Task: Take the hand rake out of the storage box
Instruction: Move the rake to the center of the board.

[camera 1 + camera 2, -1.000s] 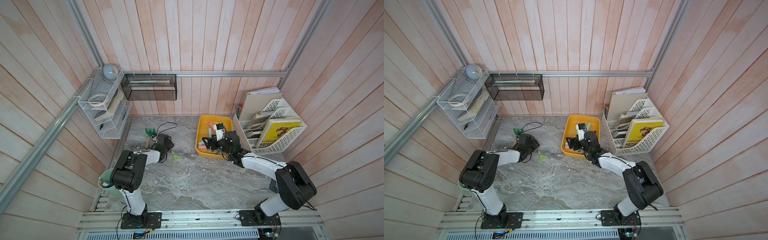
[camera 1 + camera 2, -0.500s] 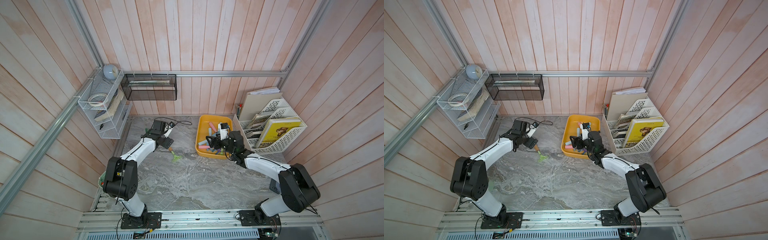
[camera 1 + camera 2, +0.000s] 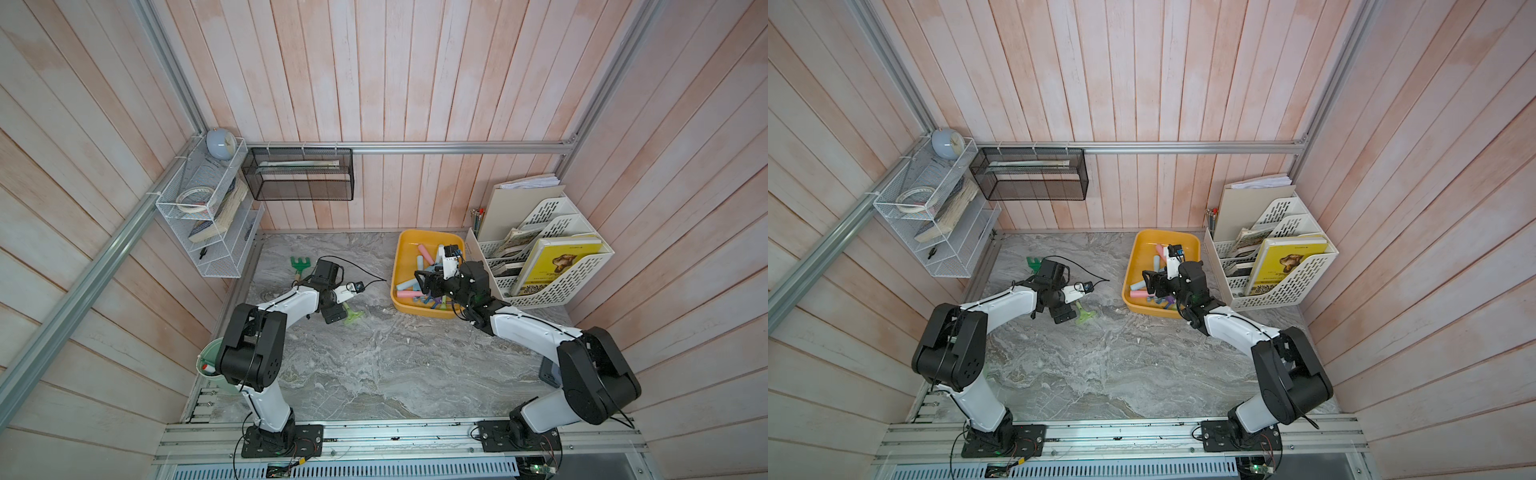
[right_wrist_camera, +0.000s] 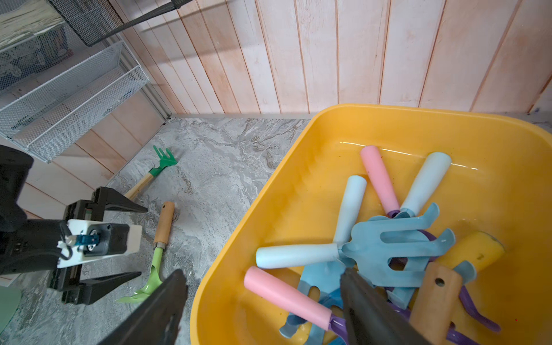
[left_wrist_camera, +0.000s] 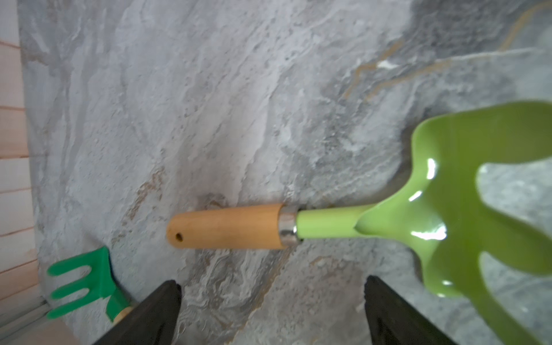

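Right gripper point(image 4: 263, 277): jaws wide, empty, over storage box point(image 4: 388, 109) rim, near blue hand rake point(image 4: 388, 254). Step, judged: the reach. Next: lower, close on rake, lift clear.

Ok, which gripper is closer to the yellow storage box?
Right. The right gripper hovers open astride the rim of the storage box, above the tools inside. The left gripper is away from it, open over the light green tool on the table.
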You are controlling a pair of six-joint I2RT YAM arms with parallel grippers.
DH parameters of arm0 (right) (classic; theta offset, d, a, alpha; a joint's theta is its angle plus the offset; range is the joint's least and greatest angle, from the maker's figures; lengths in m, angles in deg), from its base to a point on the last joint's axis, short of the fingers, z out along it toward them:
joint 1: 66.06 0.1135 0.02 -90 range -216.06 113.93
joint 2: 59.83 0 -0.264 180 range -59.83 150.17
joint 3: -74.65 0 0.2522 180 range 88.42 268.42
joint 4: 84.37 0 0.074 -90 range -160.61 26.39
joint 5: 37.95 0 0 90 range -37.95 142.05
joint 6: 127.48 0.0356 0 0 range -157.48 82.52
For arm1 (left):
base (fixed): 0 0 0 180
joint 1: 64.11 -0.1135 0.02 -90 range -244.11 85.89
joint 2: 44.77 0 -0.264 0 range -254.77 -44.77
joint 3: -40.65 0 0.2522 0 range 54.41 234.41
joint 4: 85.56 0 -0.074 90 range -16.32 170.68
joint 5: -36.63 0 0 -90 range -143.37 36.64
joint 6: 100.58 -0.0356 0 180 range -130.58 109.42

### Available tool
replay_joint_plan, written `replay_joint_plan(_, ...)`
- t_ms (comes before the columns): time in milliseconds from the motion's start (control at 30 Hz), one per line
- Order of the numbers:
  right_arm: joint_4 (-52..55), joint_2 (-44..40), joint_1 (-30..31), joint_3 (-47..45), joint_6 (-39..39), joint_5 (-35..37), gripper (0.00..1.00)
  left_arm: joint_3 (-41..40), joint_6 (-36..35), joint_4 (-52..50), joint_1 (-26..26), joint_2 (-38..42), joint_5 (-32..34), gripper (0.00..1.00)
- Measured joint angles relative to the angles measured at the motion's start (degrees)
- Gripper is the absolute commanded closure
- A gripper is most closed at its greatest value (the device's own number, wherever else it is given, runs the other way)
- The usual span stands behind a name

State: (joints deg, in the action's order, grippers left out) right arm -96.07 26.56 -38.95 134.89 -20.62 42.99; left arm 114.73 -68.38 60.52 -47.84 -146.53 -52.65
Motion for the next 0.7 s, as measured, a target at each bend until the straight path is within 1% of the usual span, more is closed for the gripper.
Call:
replay_joint_plan(133, -0.1, 0.0, -0.2, -0.1, 0.0, 0.0, 0.17, 1.4, -1.1, 1.1, 1.2, -1.5, -1.9, 0.0)
replay_joint_plan(400, -0.3, 0.1, -1.0, -0.8, 0.0, -0.2, 0.17, 6.6, -1.2, 1.9, 1.1, -6.1, -6.6, 0.0)
replay_joint_plan(467, -0.4, 0.3, -1.1, -0.8, 0.0, -0.3, 0.17, 7.7, -0.8, 1.5, 0.8, -7.0, -8.4, 0.03)
replay_joint_plan(500, -0.5, 0.5, -1.2, -0.8, 0.1, -0.3, 0.17, 8.5, -0.4, 1.0, 0.5, -7.5, -9.4, 0.08)
replay_joint_plan(533, -0.6, 0.7, -1.3, -0.8, 0.1, -0.3, 0.17, 9.4, 0.0, 0.7, 0.2, -8.1, -10.0, 0.16)
replay_joint_plan(567, -0.6, 0.9, -1.4, -0.8, 0.1, -0.3, 0.17, 10.0, 0.8, 0.5, -0.1, -8.5, -10.5, 0.22)
replay_joint_plan(667, -0.7, 1.1, -1.4, -0.8, 0.2, -0.5, 0.17, 11.2, 2.4, 0.1, -1.3, -9.6, -11.9, 0.28)
replay_joint_plan(700, -0.7, 1.1, -1.4, -0.8, 0.2, -0.5, 0.17, 11.5, 3.0, -0.2, -1.7, -9.7, -12.4, 0.32)
